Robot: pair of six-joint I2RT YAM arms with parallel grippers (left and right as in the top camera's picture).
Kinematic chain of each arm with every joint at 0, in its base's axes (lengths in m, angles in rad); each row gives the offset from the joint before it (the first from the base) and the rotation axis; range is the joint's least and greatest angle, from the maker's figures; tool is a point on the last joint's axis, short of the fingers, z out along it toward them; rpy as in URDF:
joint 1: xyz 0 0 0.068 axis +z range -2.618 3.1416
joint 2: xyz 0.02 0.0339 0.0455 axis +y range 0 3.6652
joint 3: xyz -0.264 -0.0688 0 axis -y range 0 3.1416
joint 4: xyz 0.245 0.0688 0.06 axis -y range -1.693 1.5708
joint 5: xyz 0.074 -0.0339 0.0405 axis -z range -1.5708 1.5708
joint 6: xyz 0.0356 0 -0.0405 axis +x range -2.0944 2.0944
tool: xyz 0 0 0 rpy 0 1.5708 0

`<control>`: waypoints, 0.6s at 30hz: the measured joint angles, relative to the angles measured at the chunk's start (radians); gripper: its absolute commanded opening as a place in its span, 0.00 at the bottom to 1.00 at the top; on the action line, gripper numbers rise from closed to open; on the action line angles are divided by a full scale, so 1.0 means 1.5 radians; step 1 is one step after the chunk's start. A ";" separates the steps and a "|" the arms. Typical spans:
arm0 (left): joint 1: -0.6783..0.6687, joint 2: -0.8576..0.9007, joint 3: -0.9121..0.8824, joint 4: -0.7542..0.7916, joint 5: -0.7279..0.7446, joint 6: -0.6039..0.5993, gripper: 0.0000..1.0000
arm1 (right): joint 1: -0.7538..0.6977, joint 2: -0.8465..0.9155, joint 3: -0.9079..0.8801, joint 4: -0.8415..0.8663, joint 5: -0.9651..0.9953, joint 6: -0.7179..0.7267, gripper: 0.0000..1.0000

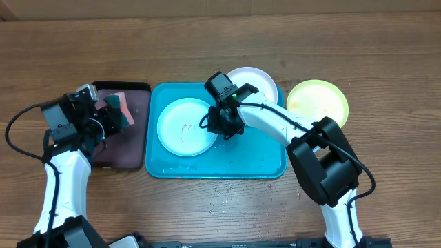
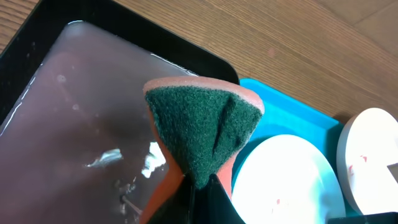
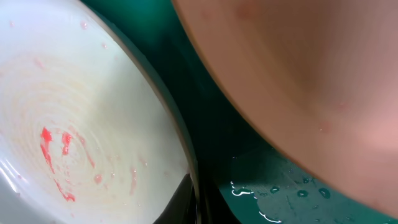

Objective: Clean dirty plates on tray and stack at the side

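The light cyan plate (image 1: 185,127) with red smears lies on the left half of the turquoise tray (image 1: 262,155). My right gripper (image 1: 222,127) is shut on this plate's right rim. In the right wrist view the rim of the cyan plate (image 3: 74,124) runs down between the dark fingertips of the right gripper (image 3: 196,196). The white plate (image 1: 258,81) sits at the tray's back edge, the yellow-green plate (image 1: 318,103) on the table to the right. My left gripper (image 2: 202,190) is shut on a green-and-orange sponge (image 2: 202,124) over the black tray (image 2: 74,106).
The black tray (image 1: 134,148) with pinkish water stands just left of the turquoise tray. Water drops lie on the turquoise tray floor (image 3: 280,193) and on the table in front of it. A pale blurred surface (image 3: 298,74) fills the upper right of the right wrist view.
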State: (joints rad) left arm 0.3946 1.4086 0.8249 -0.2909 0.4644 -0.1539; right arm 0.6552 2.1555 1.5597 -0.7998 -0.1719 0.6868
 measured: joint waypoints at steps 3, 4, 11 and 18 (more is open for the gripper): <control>0.000 0.000 0.000 0.000 0.001 0.000 0.04 | 0.000 0.000 0.000 0.000 0.000 0.000 0.04; 0.000 0.000 0.000 0.000 0.003 0.000 0.04 | 0.000 0.000 0.000 0.000 0.000 0.000 0.04; 0.000 0.000 0.000 0.000 0.005 0.000 0.04 | 0.000 0.000 0.000 0.001 0.000 0.000 0.04; 0.000 0.000 0.000 0.013 0.005 -0.001 0.04 | 0.000 0.000 0.000 0.002 0.000 0.000 0.04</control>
State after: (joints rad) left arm 0.3943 1.4086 0.8249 -0.2710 0.4713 -0.1551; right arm 0.6552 2.1555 1.5597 -0.7967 -0.1722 0.6872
